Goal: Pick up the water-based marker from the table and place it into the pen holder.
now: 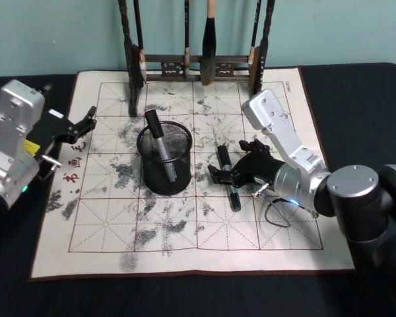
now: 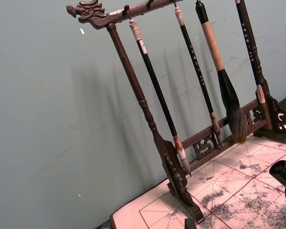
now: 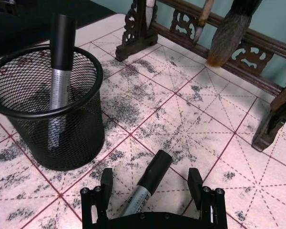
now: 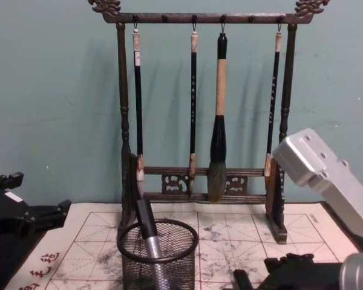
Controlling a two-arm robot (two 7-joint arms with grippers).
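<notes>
On the table (image 1: 363, 92): white calligraphy mat (image 1: 185, 231), red grid, grey ink blotches.

Near mat centre: pen holder (image 3: 47, 129), black mesh, stands upright. Inside it: second marker (image 3: 62, 43), leans against the rim, black cap up and well above it.

Just right of the holder, not touching it: water-based marker (image 3: 157, 164). Lies flat on the mat, black cap end toward the brush rack (image 4: 199, 18), silver barrel toward the robot.

Directly over that marker: right gripper (image 3: 150, 177). Sits low, fingers (image 3: 106, 180) spread wide, one on each side of the barrel and clear of it. Grips nothing.

At the mat's left edge: left gripper (image 1: 79, 125), well apart from holder and marker.

At the far edge of the mat: rack with four brushes (image 4: 218, 145) hanging, tips down.
</notes>
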